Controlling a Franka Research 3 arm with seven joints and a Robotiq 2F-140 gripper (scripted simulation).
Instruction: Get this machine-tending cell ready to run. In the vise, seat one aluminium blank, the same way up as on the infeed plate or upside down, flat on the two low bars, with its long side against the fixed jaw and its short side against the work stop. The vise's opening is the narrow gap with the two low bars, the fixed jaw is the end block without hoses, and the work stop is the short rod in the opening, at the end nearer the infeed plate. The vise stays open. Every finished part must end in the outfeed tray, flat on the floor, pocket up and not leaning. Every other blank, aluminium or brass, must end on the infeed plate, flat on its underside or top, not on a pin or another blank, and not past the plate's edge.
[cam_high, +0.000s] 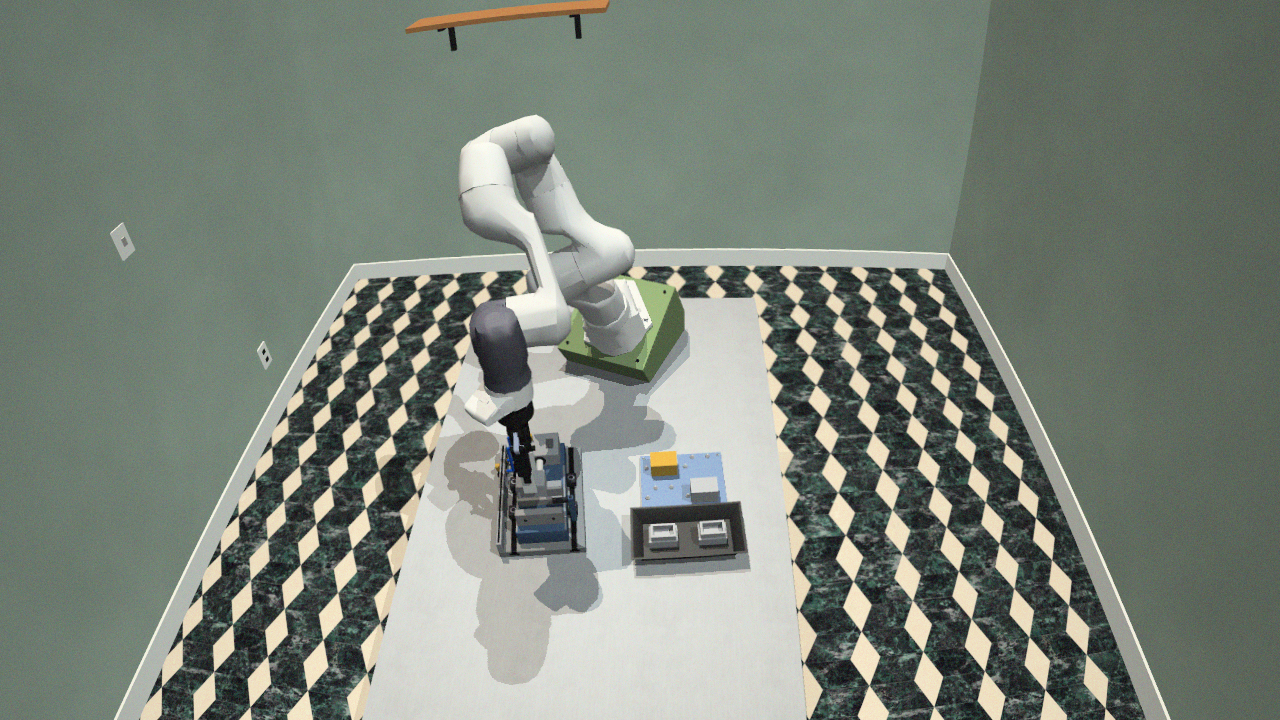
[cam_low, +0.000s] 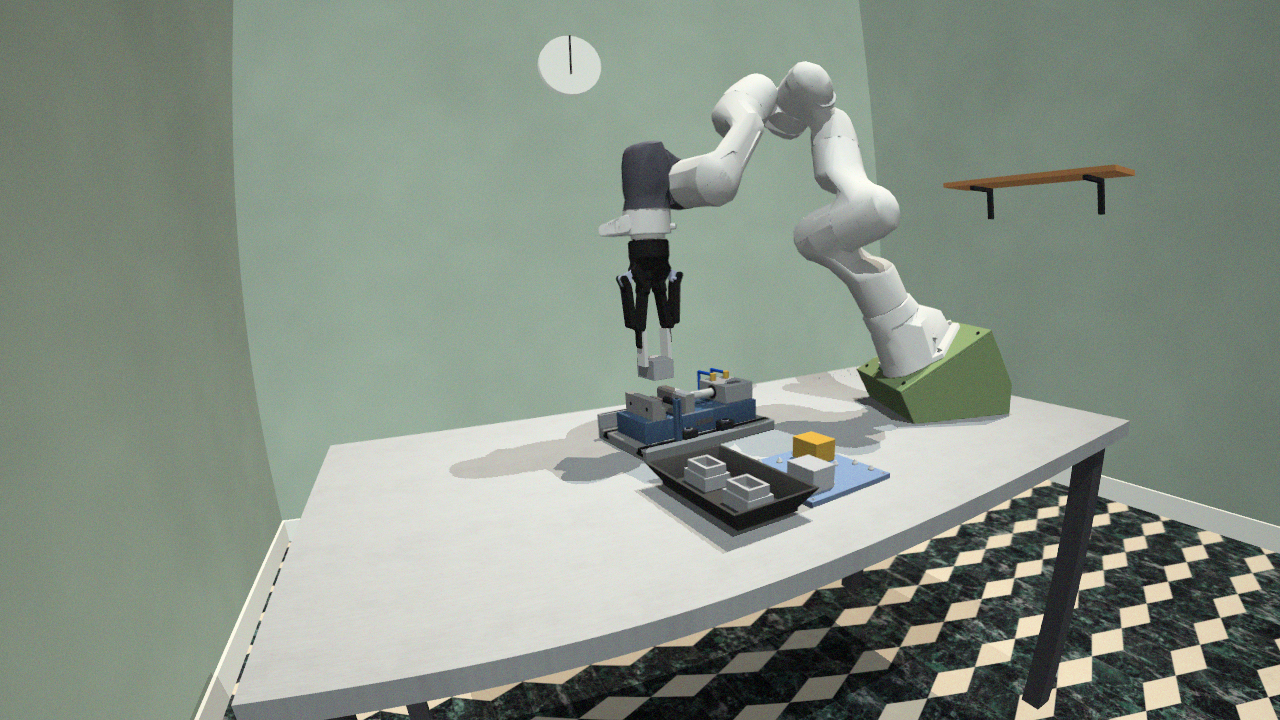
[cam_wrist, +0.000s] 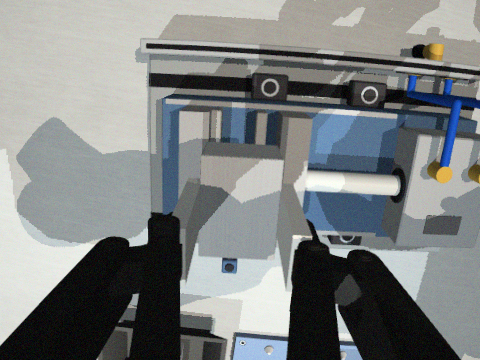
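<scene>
My gripper (cam_low: 654, 362) (cam_wrist: 239, 203) is shut on a grey aluminium blank (cam_low: 661, 366) (cam_high: 542, 471) (cam_wrist: 240, 207) and holds it in the air a little above the blue vise (cam_high: 539, 530) (cam_low: 651, 422) (cam_wrist: 347, 140). The vise stands open. Its white screw rod (cam_wrist: 350, 183) and blue hoses (cam_wrist: 454, 130) show on the right of the wrist view. The blue infeed plate (cam_high: 699, 464) (cam_low: 861, 478) carries a brass blank (cam_high: 663, 462) (cam_low: 813, 445) and a second aluminium blank (cam_high: 705, 489) (cam_low: 810, 469). The dark outfeed tray (cam_high: 684, 554) (cam_low: 716, 512) holds two finished parts (cam_high: 663, 534) (cam_high: 712, 531), pocket up.
The arm's green base (cam_high: 657, 331) (cam_low: 948, 380) sits at the far end of the grey table (cam_high: 626, 644). The tray and infeed plate lie right of the vise in the top view. A wooden shelf (cam_low: 1038, 176) hangs on the wall.
</scene>
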